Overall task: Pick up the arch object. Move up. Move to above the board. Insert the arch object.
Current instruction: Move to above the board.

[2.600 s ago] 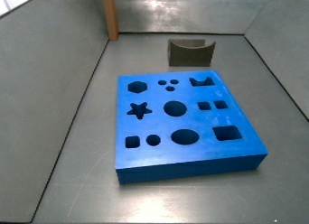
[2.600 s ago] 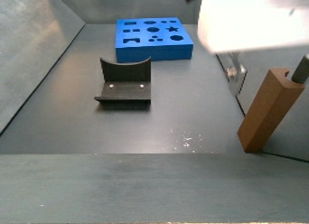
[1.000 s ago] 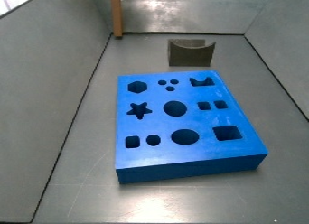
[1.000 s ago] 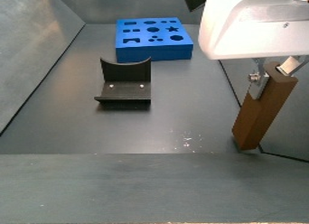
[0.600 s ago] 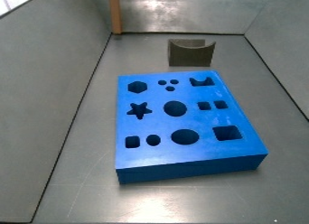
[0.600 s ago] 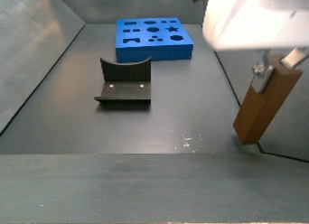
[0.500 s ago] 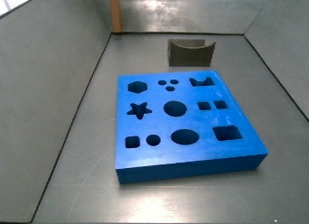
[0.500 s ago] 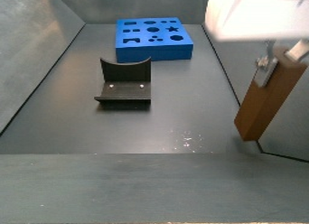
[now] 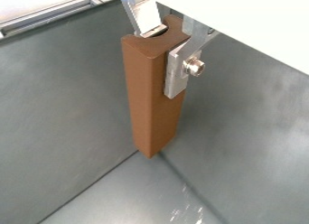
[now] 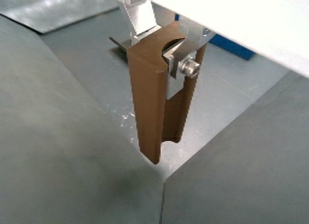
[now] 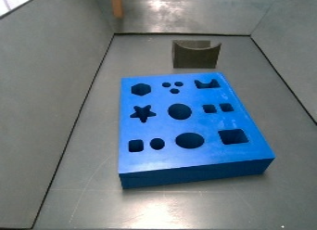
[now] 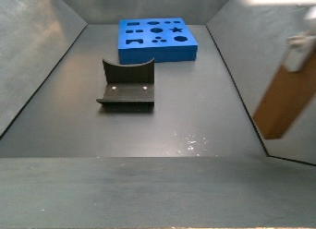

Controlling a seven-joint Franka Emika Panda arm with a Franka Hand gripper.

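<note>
We are seeing the hand (image 9: 164, 49) only partly in both wrist views: the edge is cutting off its upper part. In a side view the wooden bar (image 12: 287, 99) is looking blurry, with the picture's edge cutting its side off.

A robot test cell in a lab: bare grey metal floor (image 12: 186, 122) and walls, a blue board (image 11: 192, 118) of shaped cutouts, and the hand (image 9: 169, 42) clamped round an orange-brown wooden bar (image 9: 152, 97).
</note>
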